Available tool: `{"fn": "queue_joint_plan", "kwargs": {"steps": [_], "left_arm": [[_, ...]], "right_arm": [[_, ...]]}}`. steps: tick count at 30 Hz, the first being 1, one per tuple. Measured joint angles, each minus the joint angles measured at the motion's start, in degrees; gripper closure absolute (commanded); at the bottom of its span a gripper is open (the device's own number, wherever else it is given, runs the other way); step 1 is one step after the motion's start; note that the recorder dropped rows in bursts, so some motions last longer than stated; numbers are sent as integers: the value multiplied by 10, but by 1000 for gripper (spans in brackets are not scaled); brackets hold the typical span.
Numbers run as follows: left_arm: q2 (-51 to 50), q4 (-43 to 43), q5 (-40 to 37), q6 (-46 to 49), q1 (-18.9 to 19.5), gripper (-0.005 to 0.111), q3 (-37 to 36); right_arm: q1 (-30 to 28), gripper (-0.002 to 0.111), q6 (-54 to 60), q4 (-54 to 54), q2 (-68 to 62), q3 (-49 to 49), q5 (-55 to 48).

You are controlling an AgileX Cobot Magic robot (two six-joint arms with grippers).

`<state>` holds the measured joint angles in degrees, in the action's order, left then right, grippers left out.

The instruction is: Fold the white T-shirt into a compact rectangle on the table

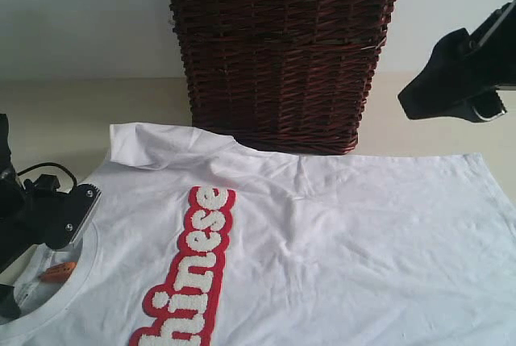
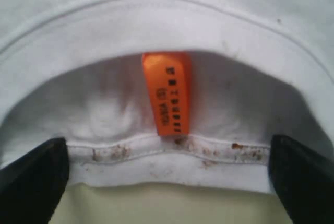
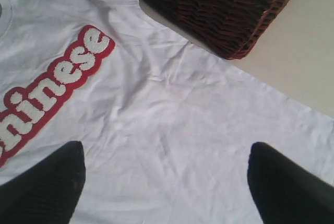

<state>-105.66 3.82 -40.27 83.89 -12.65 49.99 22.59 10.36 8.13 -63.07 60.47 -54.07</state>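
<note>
The white T-shirt (image 1: 322,249) lies spread on the table (image 1: 48,112), chest up, with its red-outlined lettering (image 1: 189,273) running toward the front edge. My left gripper (image 1: 40,237) sits low at the neck on the left. In the left wrist view it (image 2: 169,182) is open, and the stained back edge of the collar (image 2: 167,156) and an orange neck label (image 2: 167,93) lie between its fingers (image 2: 31,182). My right gripper (image 1: 439,88) hangs raised at the right. In the right wrist view it (image 3: 167,182) is open above plain shirt cloth (image 3: 172,98), holding nothing.
A dark wicker basket (image 1: 282,56) with lace trim stands at the back middle, its base touching the shirt's far edge. Bare table (image 3: 308,51) shows to the right of the basket, and more behind the left sleeve (image 1: 145,144).
</note>
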Motion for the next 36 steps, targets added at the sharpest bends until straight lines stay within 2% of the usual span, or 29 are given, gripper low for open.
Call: {"fn": "queue_joint_plan", "kwargs": {"steps": [3,5,10,14,15,17,18,20,21,24,27,31,36], "left_arm": [[0,0,0,0,0,1,0],[0,0,0,0,0,1,0],[0,0,0,0,0,1,0],[0,0,0,0,0,1,0],[0,0,0,0,0,1,0],[0,0,0,0,0,1,0],[0,0,0,0,0,1,0],[0,0,0,0,0,1,0],[0,0,0,0,0,1,0],[0,1,0,0,0,1,0],[0,1,0,0,0,1,0],[0,1,0,0,0,1,0],[0,1,0,0,0,1,0]], "right_arm": [[0,16,17,14,0,0,0],[0,3,69,46,0,0,0],[0,3,156,71,0,0,0],[0,3,287,10,-5,0,-39],[0,3,349,-16,-17,0,-86],[0,3,379,-71,-44,0,-143],[0,3,379,-91,-52,0,-150],[0,3,349,-208,-80,-8,-155],[0,3,371,-234,-84,-20,-155],[0,3,489,-231,-91,-87,-157],[-24,3,523,-243,-107,-128,-159],[-100,3,568,-183,-133,-150,-131],[-132,3,565,-181,-197,-150,-103]]}}
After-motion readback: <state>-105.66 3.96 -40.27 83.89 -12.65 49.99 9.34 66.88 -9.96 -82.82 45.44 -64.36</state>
